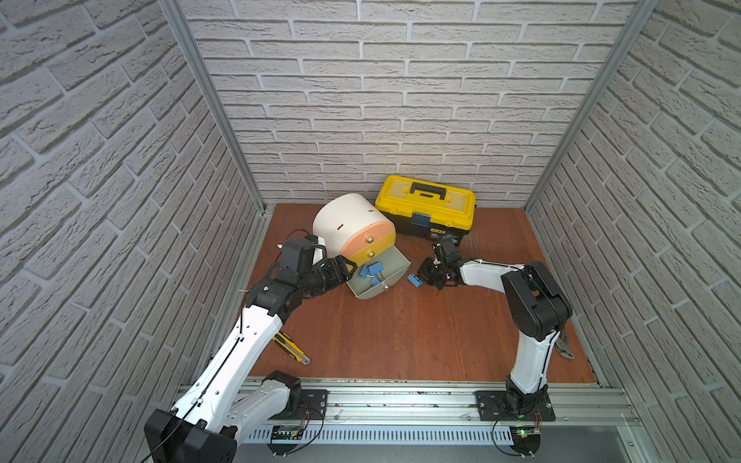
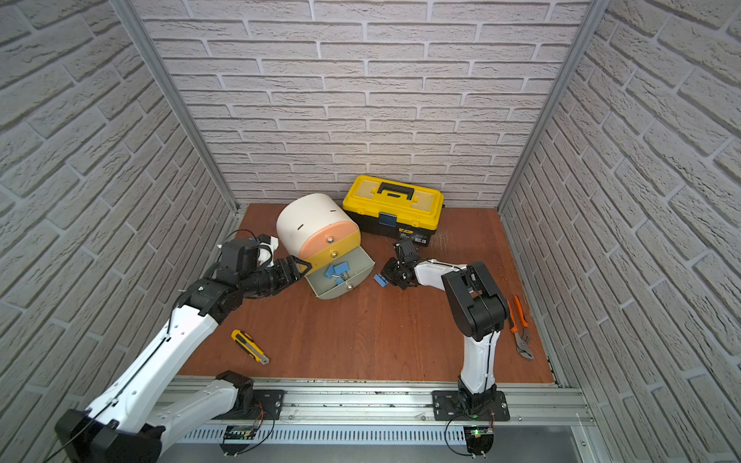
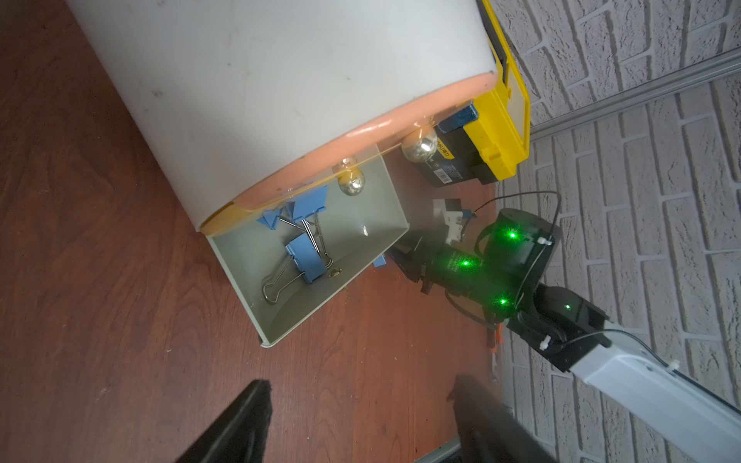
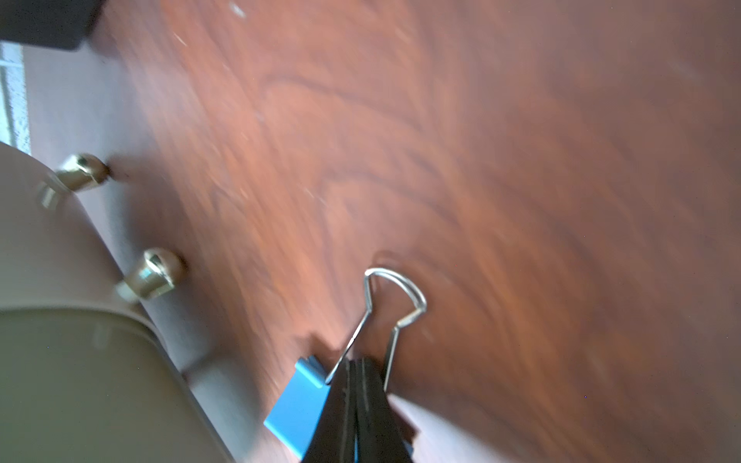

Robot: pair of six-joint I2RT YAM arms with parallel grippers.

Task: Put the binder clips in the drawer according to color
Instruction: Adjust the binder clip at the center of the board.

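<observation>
Right jaws are seen pressed together on a blue binder clip (image 4: 292, 409), pinched at the handle end, with its bent-wire loop sticking out past the tips. That clip is found just right of centre in both top views (image 1: 415, 280), beside the grey drawer (image 1: 367, 294). Left jaws are held apart with nothing between them, pointed at the pulled-out drawer. More blue folded-metal clips (image 3: 304, 256) with shiny wire handles are piled inside it. The drum-shaped white cabinet (image 1: 349, 220), smooth plastic, is parked mid-frame on the reddish wood-grain bench (image 1: 401, 332).
</observation>
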